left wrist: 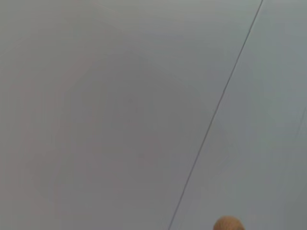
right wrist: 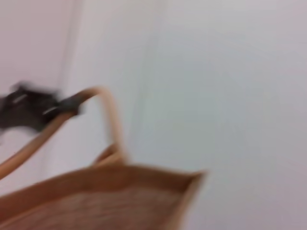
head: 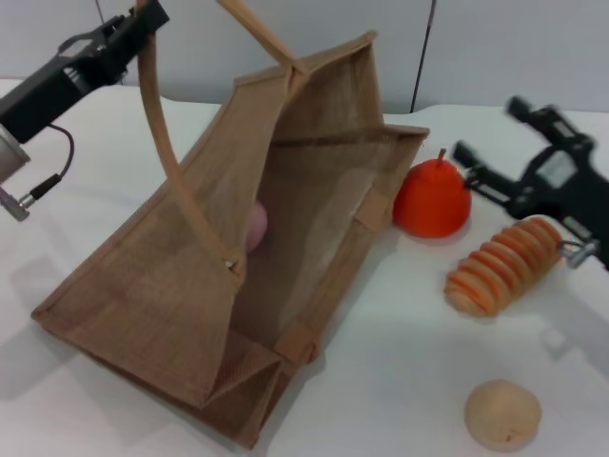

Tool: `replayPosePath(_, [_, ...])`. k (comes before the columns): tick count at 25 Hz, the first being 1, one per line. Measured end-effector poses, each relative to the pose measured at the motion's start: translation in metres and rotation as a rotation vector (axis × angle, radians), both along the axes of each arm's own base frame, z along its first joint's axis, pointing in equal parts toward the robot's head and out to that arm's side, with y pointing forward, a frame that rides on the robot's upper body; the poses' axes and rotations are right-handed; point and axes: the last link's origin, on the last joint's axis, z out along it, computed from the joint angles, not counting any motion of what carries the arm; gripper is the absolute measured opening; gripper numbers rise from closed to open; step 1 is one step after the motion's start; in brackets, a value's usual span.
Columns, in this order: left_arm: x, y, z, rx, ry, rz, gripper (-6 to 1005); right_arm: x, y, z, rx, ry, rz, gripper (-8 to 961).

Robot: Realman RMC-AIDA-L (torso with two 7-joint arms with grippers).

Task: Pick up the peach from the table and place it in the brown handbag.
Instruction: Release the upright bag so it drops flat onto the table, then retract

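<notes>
The brown handbag (head: 181, 286) lies tilted on the white table (head: 400, 381) with its mouth held open toward the right. The pale pink peach (head: 257, 227) sits inside it against the inner wall, partly hidden by the near side. My left gripper (head: 143, 17) is at the top left, shut on a tan handle (head: 160, 133) and holding it up. It also shows in the right wrist view (right wrist: 33, 109), gripping the handle (right wrist: 108, 108) above the bag's rim (right wrist: 120, 175). My right gripper (head: 493, 131) is open and empty, above the table to the right of the bag.
An orange pear-shaped fruit (head: 433, 198) stands just right of the bag's mouth. An orange ridged object (head: 502, 267) lies below my right gripper. A tan round ball (head: 502, 414) sits at the front right. A grey wall (head: 495, 48) is behind the table.
</notes>
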Motion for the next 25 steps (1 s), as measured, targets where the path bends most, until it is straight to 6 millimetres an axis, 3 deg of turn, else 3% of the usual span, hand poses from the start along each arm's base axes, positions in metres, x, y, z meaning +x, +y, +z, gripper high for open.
replayPosePath(4, [-0.007, 0.002, -0.01, 0.053, 0.053, 0.035, 129, 0.014, -0.006, 0.013, 0.098, 0.059, -0.069, 887])
replayPosePath(15, [-0.002, -0.002, -0.043, 0.246, 0.257, -0.007, 560, 0.043, -0.012, 0.034, 0.263, 0.17, -0.264, 884])
replayPosePath(23, [0.006, -0.008, -0.064, 0.223, 0.37, -0.116, 750, 0.048, -0.013, 0.035, 0.281, 0.182, -0.295, 884])
replayPosePath(25, [0.01, -0.008, -0.069, 0.211, 0.393, -0.147, 753, 0.048, -0.013, 0.035, 0.281, 0.182, -0.294, 884])
